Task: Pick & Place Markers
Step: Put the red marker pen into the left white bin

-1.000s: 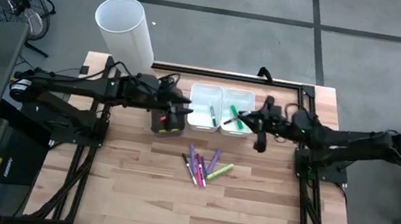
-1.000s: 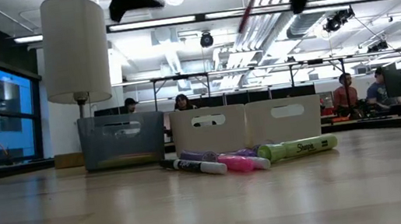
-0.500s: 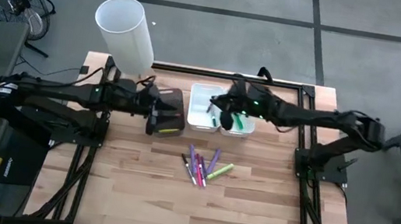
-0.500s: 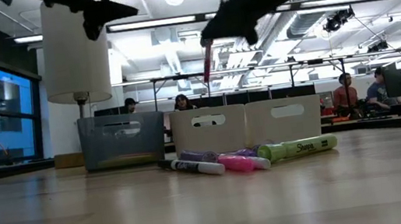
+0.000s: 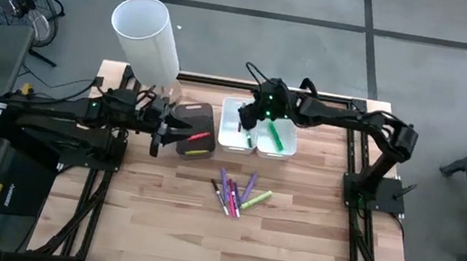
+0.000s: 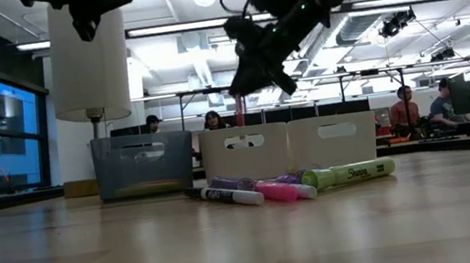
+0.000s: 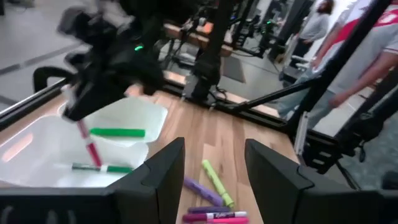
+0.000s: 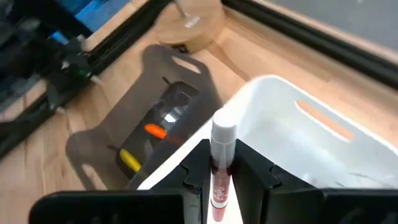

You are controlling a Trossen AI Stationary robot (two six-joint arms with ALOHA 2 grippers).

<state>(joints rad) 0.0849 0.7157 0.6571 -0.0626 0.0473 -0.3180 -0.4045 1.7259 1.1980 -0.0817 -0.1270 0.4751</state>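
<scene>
My right gripper (image 5: 253,120) is shut on a red marker with a white cap (image 8: 221,158) above the left white bin (image 5: 236,126). In the low view the red marker (image 6: 239,105) hangs under the right gripper (image 6: 253,62). Several purple, pink and green markers (image 5: 238,192) lie flat on the wood in front of the bins; they also show in the low view (image 6: 293,183). My left gripper (image 5: 163,126) is open, raised just left of the dark bin (image 5: 195,140), and its fingers frame the left wrist view (image 7: 208,180). My right gripper pinches the marker's red barrel (image 8: 219,177) between its two fingers. The white cap (image 8: 224,129) sticks out past the fingertips. The fingers slant down from the table's right. The marker is lifted clear and hangs almost upright over the left white bin.
The dark bin holds a red and a yellow marker (image 8: 140,146). A green marker (image 5: 276,137) lies in the right white bin (image 5: 281,119), another (image 7: 99,167) in the left one. A white cylinder (image 5: 146,36) stands at the far left corner. People sit beyond the table (image 6: 403,112).
My right gripper has carried the red marker toward the table's left, from above the right white bin to above the left one, and has come down; the marker has swung from tilted to nearly upright. My left gripper has drawn back from over the dark bin toward the left edge.
</scene>
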